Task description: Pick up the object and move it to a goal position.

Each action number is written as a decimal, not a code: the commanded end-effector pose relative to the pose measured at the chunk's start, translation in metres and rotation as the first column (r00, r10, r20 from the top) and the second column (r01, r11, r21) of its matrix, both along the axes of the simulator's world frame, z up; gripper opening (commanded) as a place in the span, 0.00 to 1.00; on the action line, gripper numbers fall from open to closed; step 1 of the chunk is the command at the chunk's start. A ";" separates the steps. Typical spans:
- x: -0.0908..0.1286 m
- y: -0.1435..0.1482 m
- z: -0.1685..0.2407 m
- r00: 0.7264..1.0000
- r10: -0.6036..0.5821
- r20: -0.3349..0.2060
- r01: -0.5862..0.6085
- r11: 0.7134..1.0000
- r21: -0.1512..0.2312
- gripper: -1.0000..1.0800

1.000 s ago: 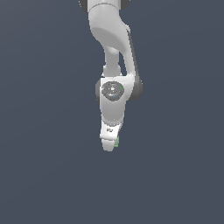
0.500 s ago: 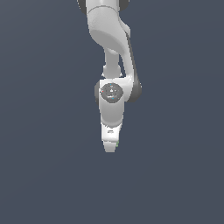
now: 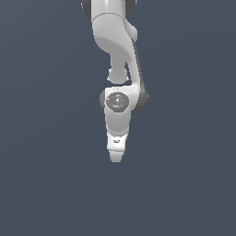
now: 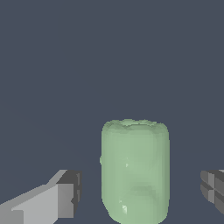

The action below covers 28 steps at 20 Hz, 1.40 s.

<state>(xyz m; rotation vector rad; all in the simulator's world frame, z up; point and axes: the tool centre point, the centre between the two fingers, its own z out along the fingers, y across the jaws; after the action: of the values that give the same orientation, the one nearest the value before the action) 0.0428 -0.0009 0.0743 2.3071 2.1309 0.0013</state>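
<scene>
The object (image 4: 134, 170) is a pale green, lumpy, rounded block. In the wrist view it stands between my two fingers, with a gap on each side. One grey finger (image 4: 65, 197) and the other finger (image 4: 213, 186) are both apart from it. My gripper (image 4: 139, 190) is open around the block. In the exterior view the white gripper (image 3: 115, 156) points down and hides almost all of the block; only a tiny green speck (image 3: 124, 151) shows at its edge.
The white arm (image 3: 115, 41) reaches down from the top of the exterior view. A plain dark grey surface (image 3: 46, 184) lies all around, with nothing else on it.
The gripper has moved down a little. The green block shows less beside it than before.
</scene>
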 end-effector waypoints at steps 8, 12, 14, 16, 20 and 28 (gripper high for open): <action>0.000 0.000 -0.033 1.000 0.003 -0.001 -0.003 1.000 0.000 0.96; 0.000 0.000 -0.033 1.000 0.003 -0.001 -0.003 1.000 0.000 0.00; 0.000 0.000 -0.033 1.000 0.003 -0.001 -0.003 1.000 0.000 0.00; 0.000 0.000 -0.033 1.000 0.003 -0.001 -0.003 1.000 0.000 0.00; 0.000 0.000 -0.033 1.000 0.003 -0.001 -0.003 1.000 0.000 0.00; -0.002 0.010 -0.014 1.000 0.003 -0.001 -0.003 1.000 -0.001 0.00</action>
<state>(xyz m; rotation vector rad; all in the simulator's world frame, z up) 0.0410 0.0055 0.0536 2.3058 2.1349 -0.0022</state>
